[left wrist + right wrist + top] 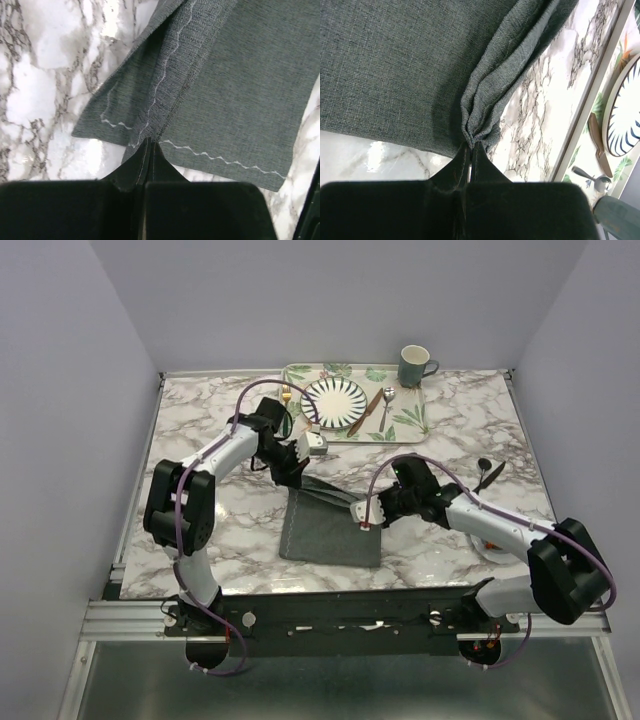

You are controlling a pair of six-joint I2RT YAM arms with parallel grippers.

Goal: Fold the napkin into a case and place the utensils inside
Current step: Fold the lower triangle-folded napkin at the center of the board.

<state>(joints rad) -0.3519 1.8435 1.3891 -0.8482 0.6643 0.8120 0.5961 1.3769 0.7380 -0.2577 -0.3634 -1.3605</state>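
Observation:
The dark grey napkin (328, 528) lies partly on the marble table, its far edge lifted between both grippers. My left gripper (291, 477) is shut on the napkin's far left corner (150, 137), where the pale stitched border shows. My right gripper (366, 515) is shut on a bunched fold of the napkin's right edge (477, 131). The brownish knife (364, 412) and silver spoon (385, 408) lie on the leaf-patterned tray (414, 420) right of the striped plate (335, 402). The gold fork (286, 396) lies left of the plate, mostly behind my left arm.
A grey-green mug (415, 365) stands at the tray's far right corner. A dark spoon-like utensil (487, 473) lies on the table at the right. A small white dish (490, 546) sits under my right arm.

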